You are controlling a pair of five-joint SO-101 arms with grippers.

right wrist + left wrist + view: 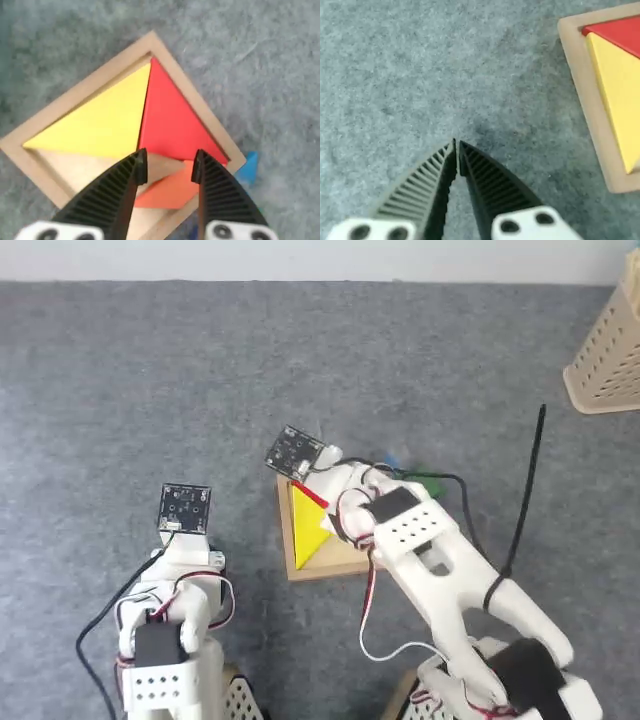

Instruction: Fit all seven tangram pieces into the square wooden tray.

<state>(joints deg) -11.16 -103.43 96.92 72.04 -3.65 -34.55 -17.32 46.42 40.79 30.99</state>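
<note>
The square wooden tray (292, 565) lies at the table's middle. It holds a yellow triangle (102, 125), a red triangle (167, 122) and an orange piece (167, 195), with bare wood between them. My right gripper (170, 162) hangs open just above the tray's orange piece, nothing between its fingers. The right arm (420, 540) stretches over the tray from the near right. A blue piece (248, 165) lies on the carpet just outside the tray, and a green piece (432, 483) sits beside the arm. My left gripper (456, 146) is shut and empty over bare carpet, left of the tray (582, 85).
Grey carpet covers the table. A beige perforated basket (610, 350) stands at the far right. A thin black cable (528, 485) rises by the right arm. The left arm (170, 600) sits at the near left.
</note>
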